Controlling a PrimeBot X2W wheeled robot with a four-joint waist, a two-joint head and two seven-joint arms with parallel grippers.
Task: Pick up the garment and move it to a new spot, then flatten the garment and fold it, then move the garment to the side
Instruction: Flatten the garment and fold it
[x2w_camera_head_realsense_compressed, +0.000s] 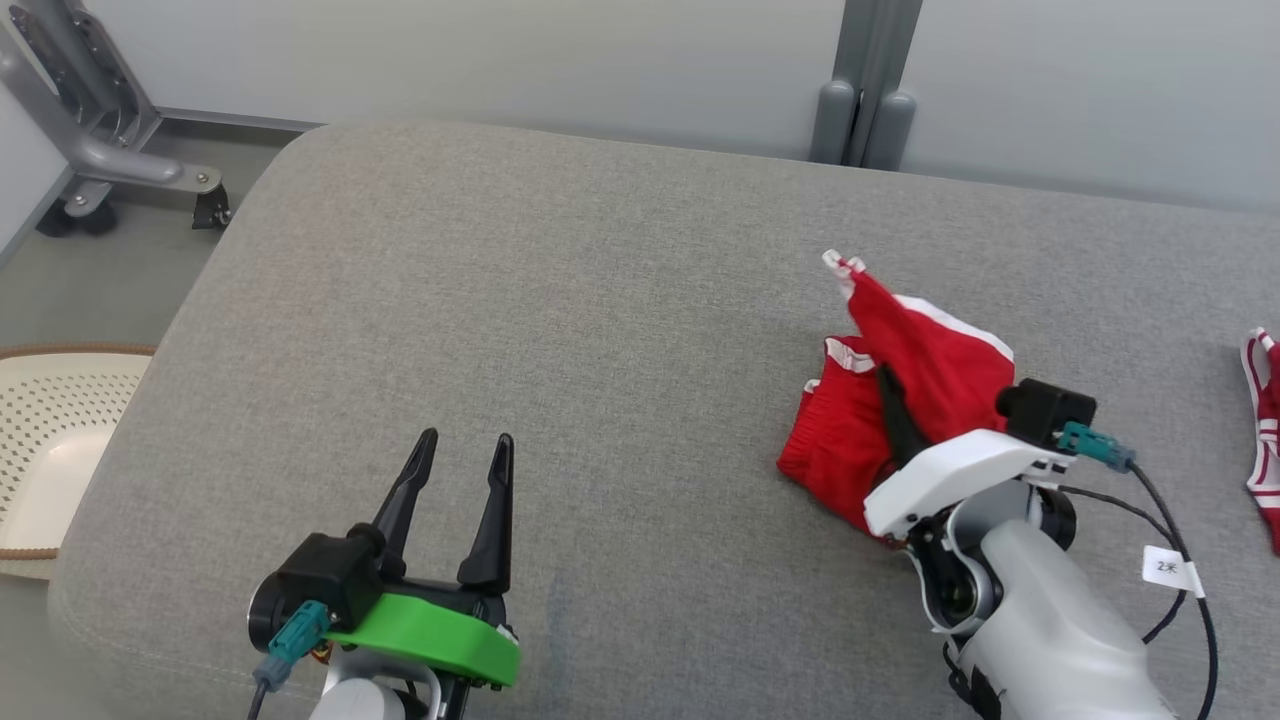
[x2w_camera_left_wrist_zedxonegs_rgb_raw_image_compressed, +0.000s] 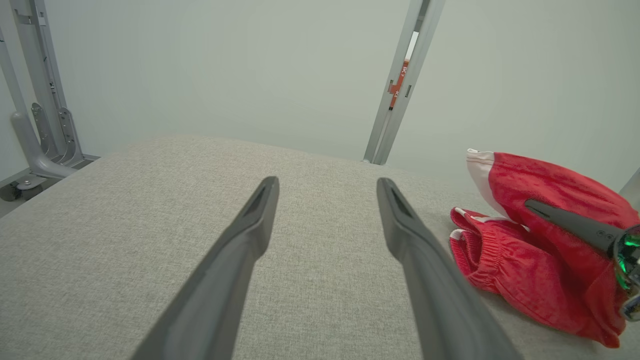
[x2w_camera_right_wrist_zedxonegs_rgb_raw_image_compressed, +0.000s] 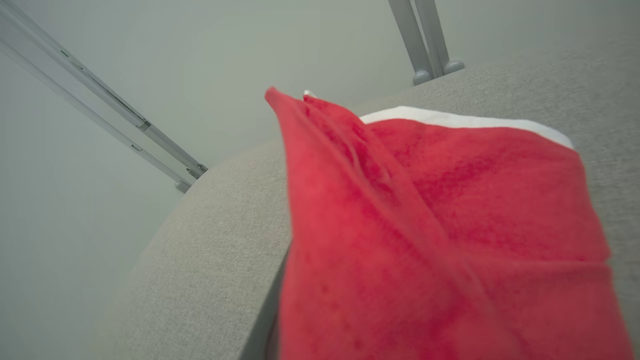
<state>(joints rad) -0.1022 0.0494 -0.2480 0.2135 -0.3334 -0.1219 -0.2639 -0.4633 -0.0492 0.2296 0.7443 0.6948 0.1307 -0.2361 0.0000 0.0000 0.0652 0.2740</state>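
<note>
The right jaws are closed on a raised fold of the garment (x2w_camera_head_realsense_compressed: 935, 370). One dark finger lies across the red cloth, and in the right wrist view the cloth hangs so close to the lens that the fingers are hidden behind it. The left jaws stand wide open and empty, above the near left part of the surface (x2w_camera_head_realsense_compressed: 600, 300) and well apart from the garment.

The garment is a pair of red shorts with white edging. It sits at the right of the surface. One part is lifted in the grip and the waistband part rests in a heap on the grey fabric.

The step in hand seems to be the folding of the garment. To do it well, I think the right arm (x2w_camera_head_realsense_compressed: 1050, 620) should lay the lifted part over the rest, so that nothing drags or rolls under. It should then let go of the cloth, so that the fold stays in place. The second red and white cloth (x2w_camera_head_realsense_compressed: 1262, 430) at the far right edge should stay untouched.

A white tag (x2w_camera_head_realsense_compressed: 1168, 567) beside the right arm shows a "2" and one more sign that I cannot read surely. The red strip (x2w_camera_left_wrist_zedxonegs_rgb_raw_image_compressed: 398, 80) on the post (x2w_camera_left_wrist_zedxonegs_rgb_raw_image_compressed: 384, 130) has white marks that are too small to read.
</note>
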